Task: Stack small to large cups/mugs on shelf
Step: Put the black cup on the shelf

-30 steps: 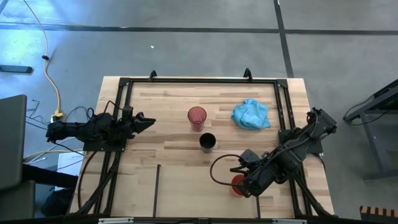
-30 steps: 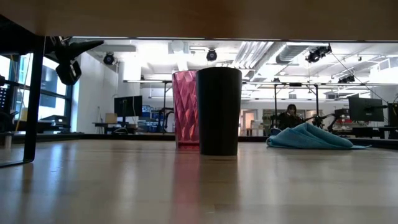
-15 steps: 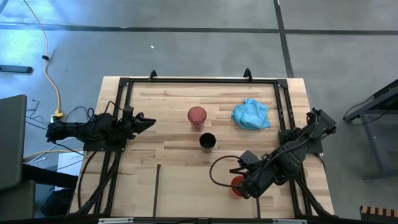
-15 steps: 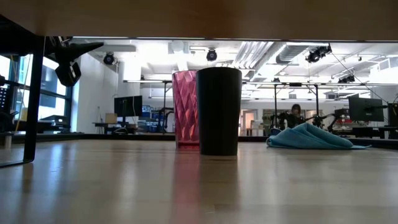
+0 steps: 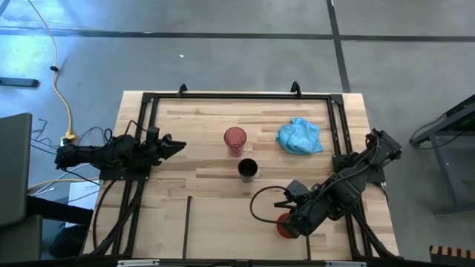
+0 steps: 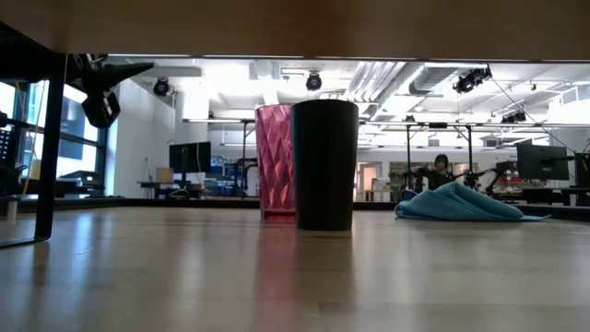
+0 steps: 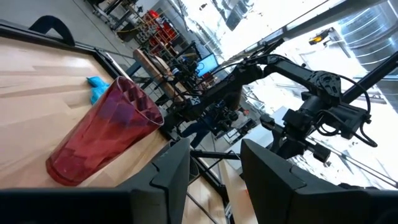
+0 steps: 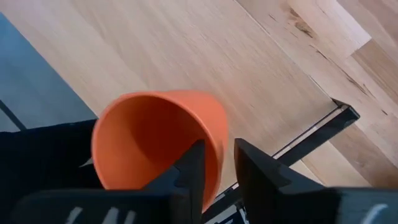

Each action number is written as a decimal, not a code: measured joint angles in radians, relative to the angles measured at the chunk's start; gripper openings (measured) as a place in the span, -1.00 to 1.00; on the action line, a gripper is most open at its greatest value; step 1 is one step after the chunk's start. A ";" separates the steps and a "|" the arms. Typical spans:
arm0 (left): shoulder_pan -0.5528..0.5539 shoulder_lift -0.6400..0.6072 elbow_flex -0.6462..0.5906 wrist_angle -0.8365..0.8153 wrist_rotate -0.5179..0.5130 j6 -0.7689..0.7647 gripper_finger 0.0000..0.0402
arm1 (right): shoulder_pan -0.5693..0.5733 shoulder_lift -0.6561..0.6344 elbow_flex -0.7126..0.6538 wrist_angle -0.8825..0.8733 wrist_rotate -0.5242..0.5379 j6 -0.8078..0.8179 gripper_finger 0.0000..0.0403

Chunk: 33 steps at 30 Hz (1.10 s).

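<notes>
Left arm parked at the table's left edge; left gripper (image 5: 172,146) hangs off the surface, pointing toward the cups, its fingers parted with nothing between them. No shift from the frames a second ago.

Centre of table: red-pink cup (image 5: 235,139) upright, black cup (image 5: 247,170) upright just beside it, nearer the front. Low view shows the two overlapping, not nested. Blue cloth (image 5: 300,136) lies to their right, well apart. None of these have moved.

Front right: right gripper (image 5: 288,220) is easing open around the rim of the orange cup (image 5: 283,225), one finger inside the wall, one outside (right wrist view, orange cup (image 8: 158,143) tilted, mouth toward the camera). Over the last second the gripper and cup have crept slightly toward the front edge of the wooden table (image 5: 208,215); the change is small.

Judgement: cup appears set down on the shelf and release is only beginning. Smallest cup is on the shelf, being let go; the other two are untouched, so the stacking is at an early stage.
</notes>
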 joint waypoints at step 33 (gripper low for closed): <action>0.000 0.000 0.000 -0.014 -0.012 0.009 -0.33 | -0.048 -0.067 0.028 0.053 0.037 -0.142 -0.60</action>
